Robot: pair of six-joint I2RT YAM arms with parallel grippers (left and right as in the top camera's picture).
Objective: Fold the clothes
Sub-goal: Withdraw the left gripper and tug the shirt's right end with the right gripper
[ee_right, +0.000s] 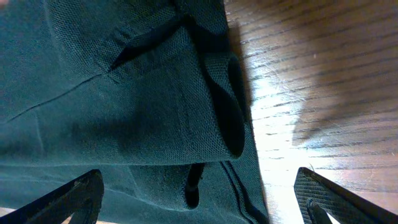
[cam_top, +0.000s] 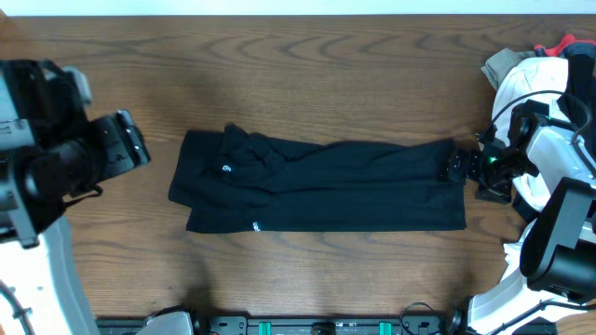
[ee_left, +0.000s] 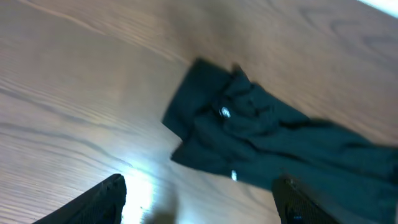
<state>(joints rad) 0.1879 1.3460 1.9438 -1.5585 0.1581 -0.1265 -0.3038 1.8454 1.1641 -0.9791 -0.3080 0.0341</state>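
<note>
one black shirt [cam_top: 326, 191] lies folded into a long band across the middle of the wooden table [cam_top: 326, 74], small white logo [cam_top: 226, 168] near its left end. right gripper [cam_top: 458, 167] over the shirt's right edge, fingers spread, gripping nothing. left gripper [cam_top: 140, 149] near the left end, clear of the cloth, fingers spread
</note>
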